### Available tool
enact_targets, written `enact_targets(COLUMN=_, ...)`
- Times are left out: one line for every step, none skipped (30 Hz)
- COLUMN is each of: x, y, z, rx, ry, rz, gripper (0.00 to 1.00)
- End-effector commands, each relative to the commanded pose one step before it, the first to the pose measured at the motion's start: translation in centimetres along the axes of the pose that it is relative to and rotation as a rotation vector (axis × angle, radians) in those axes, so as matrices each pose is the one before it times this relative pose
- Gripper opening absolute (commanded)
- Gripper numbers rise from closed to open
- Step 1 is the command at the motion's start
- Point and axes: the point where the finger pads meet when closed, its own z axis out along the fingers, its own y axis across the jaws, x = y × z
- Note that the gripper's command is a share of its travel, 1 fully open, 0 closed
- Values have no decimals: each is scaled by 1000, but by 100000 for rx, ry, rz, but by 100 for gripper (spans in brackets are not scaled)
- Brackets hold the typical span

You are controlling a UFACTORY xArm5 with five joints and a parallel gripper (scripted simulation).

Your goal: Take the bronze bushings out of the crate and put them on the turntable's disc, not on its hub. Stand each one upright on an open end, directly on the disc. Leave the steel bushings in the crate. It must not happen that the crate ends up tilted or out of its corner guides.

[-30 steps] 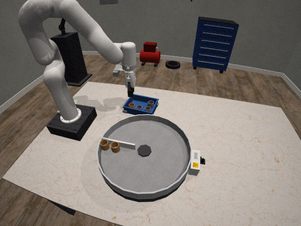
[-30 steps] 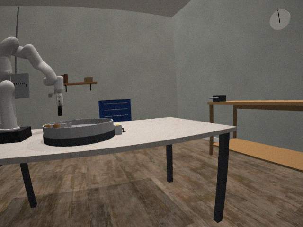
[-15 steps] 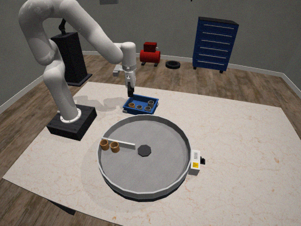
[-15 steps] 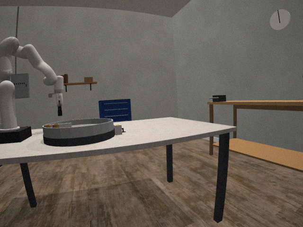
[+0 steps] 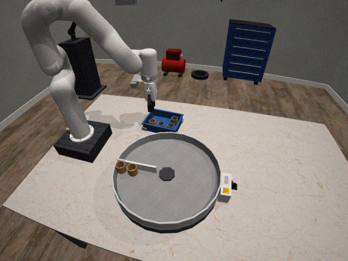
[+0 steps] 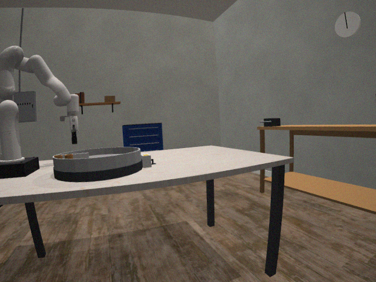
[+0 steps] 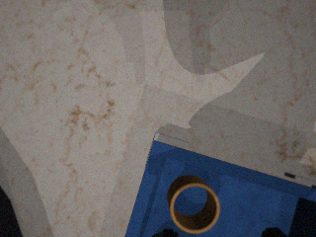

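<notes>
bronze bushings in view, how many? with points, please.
3. Two upright on the turntable's disc (image 5: 182, 199) by the white bar (image 5: 137, 163): one near the wall, one beside it. The third stands in the blue crate (image 5: 143, 123) (image 7: 247, 180).
</notes>
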Motion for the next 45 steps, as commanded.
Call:
enact_targets(x=-116, y=49, z=-109, rx=-135, ry=-325, rz=-2, gripper=48)
enact_targets(x=-1, y=0, z=26, rx=0, ry=0, rz=0, gripper=48)
enact_targets(x=-2, y=0, z=64, rx=0, ry=1, rz=0, gripper=48)
enact_targets(x=-3, y=-1, z=115, rx=1, ry=2, rz=1, gripper=48)
enact_targets(x=-4, y=-1, z=172, rx=1, ry=3, rz=1, gripper=48)
enact_targets(x=-4, y=-3, z=232, rx=2, ry=4, rz=1, gripper=48)
enact_targets(x=-3, y=-4, z=291, rx=2, ry=5, rz=2, gripper=48)
enact_targets(x=-20, y=-4, z=346, rx=0, ry=0, rz=0, gripper=48)
enact_targets(x=-18, y=-7, z=395, rx=-1, ry=0, rz=0, gripper=48)
enact_targets(x=-22, y=-7, z=436, rx=-1, ry=-1, rz=0, gripper=48)
enact_targets(x=-24, y=-7, z=467, rx=-1, ry=-1, rz=0, gripper=48)
enact_targets(x=-25, y=-7, z=487, rx=-1, ry=-1, rz=0, gripper=48)
enact_targets(x=-25, y=-8, z=495, rx=-1, ry=-1, rz=0, gripper=48)
enact_targets(x=-25, y=-7, z=490, rx=-1, ry=-1, rz=0, gripper=48)
enact_targets(x=0, y=0, z=0, rx=0, ry=0, rz=0, gripper=48)
enact_targets(x=0, y=0, z=0, rx=0, ry=0, rz=0, gripper=48)
enact_targets(x=-23, y=-7, z=473, rx=-1, ry=-1, rz=0, gripper=48)
enact_targets(x=-23, y=-7, z=442, rx=-1, ry=-1, rz=0, gripper=48)
enact_targets(x=-21, y=-6, z=401, rx=-1, ry=-1, rz=0, gripper=48)
enact_targets(x=-16, y=-6, z=350, rx=-1, ry=-1, rz=0, gripper=48)
enact_targets(x=-17, y=-3, z=288, rx=0, ry=0, rz=0, gripper=48)
enact_targets(x=-12, y=-3, z=229, rx=0, ry=0, rz=0, gripper=48)
enact_targets(x=-8, y=-3, z=170, rx=0, ry=0, rz=0, gripper=48)
enact_targets(x=-5, y=-2, z=113, rx=0, ry=0, rz=0, gripper=48)
enact_targets(x=-2, y=-1, z=64, rx=0, ry=0, rz=0, gripper=48)
enact_targets(x=-1, y=-1, z=25, rx=0, ry=0, rz=0, gripper=48)
enact_targets(x=0, y=0, z=4, rx=0, ry=0, rz=0, gripper=48)
enact_targets(x=0, y=0, z=0, rx=0, ry=0, rz=0, gripper=48)
enact_targets(x=0, y=0, z=0, rx=0, ry=0, rz=0, gripper=48)
enact_targets(x=0, y=0, z=0, rx=0, ry=0, rz=0, gripper=48)
enact_targets(x=0, y=0, z=0, rx=0, ry=0, rz=0, gripper=48)
enact_targets(x=0, y=0, z=0, rx=0, ry=0, rz=0, gripper=48)
enact_targets(x=0, y=0, z=0, rx=0, ry=0, rz=0, gripper=48)
enact_targets(x=0, y=0, z=0, rx=0, ry=0, rz=0, gripper=48)
enact_targets(x=0, y=0, z=0, rx=0, ry=0, rz=0, gripper=48)
enact_targets(x=0, y=0, z=0, rx=0, ry=0, rz=0, gripper=48)
enact_targets(x=0, y=0, z=0, rx=0, ry=0, rz=0, gripper=48)
enact_targets(x=0, y=0, z=0, rx=0, ry=0, rz=0, gripper=48)
enact_targets(x=0, y=0, z=8, rx=0, ry=0, rz=0, gripper=48)
enact_targets(x=-1, y=0, z=48, rx=0, ry=0, rz=0, gripper=48)
enact_targets(x=-2, y=-1, z=98, rx=0, ry=0, rz=0, gripper=48)
enact_targets(x=-2, y=-2, z=137, rx=0, ry=0, rz=0, gripper=48)
enact_targets(x=-2, y=-2, z=152, rx=0, ry=0, rz=0, gripper=48)
enact_targets(x=-1, y=-2, z=137, rx=0, ry=0, rz=0, gripper=48)
enact_targets(x=0, y=-2, z=98, rx=0, ry=0, rz=0, gripper=48)
